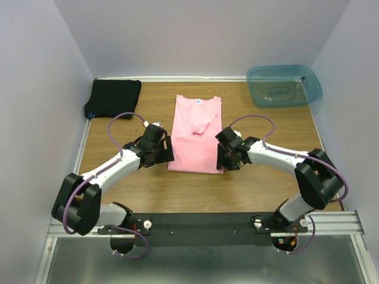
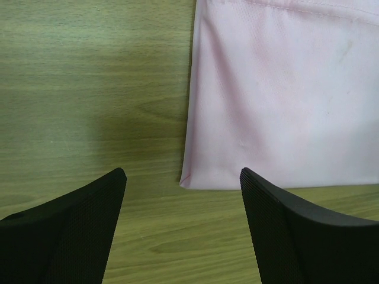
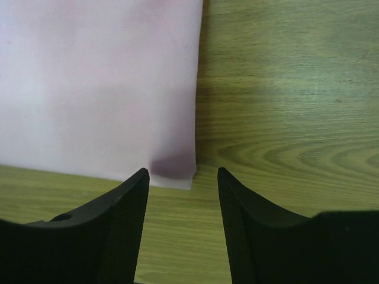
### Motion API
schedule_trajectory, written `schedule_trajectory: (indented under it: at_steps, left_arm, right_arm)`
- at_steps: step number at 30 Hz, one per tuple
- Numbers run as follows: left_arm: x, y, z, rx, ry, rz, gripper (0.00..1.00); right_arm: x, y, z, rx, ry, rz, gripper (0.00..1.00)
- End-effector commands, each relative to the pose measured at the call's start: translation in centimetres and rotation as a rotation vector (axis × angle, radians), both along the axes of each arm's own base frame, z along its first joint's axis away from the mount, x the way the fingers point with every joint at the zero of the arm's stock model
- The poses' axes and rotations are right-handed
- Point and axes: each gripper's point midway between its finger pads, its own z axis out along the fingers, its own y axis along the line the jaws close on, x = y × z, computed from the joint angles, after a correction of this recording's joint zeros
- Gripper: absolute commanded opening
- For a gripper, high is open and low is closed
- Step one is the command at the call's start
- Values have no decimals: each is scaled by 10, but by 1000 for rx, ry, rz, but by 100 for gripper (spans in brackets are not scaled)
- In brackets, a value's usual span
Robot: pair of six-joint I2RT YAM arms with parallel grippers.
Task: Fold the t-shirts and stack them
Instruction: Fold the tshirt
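A light pink t-shirt (image 1: 195,133) lies flat mid-table, its sides folded in to a long strip, the blue neck label at its far end. A black t-shirt (image 1: 115,97) sits folded at the far left corner. My left gripper (image 1: 167,155) hovers open just off the pink shirt's near left corner (image 2: 185,180), nothing between its fingers. My right gripper (image 1: 223,163) stands open just off the near right corner (image 3: 190,177), also holding nothing. In both wrist views the pink cloth (image 2: 284,100) (image 3: 100,89) lies flat on the wood, just beyond the fingertips.
A translucent blue-green plastic bin (image 1: 283,84) stands at the far right corner. Pale walls close in the wooden table (image 1: 254,189) on three sides. A metal rail (image 1: 195,228) with both arm bases runs along the near edge.
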Motion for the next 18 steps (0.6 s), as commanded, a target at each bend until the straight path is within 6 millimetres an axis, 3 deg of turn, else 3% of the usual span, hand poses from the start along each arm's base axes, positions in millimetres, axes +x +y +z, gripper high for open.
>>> schedule_trajectory:
  at_steps: [1, 10, 18]
  left_arm:
    - [2, 5, -4, 38, -12, 5, 86]
    - [2, 4, -6, 40, -17, -12, 86]
    - [-1, 8, -10, 58, -12, -13, 86]
  right_arm:
    - [-1, -10, -13, -86, 12, -66, 57]
    - [-6, -12, -35, -172, 28, -56, 52]
    - [-44, -22, -73, -268, 141, -56, 42]
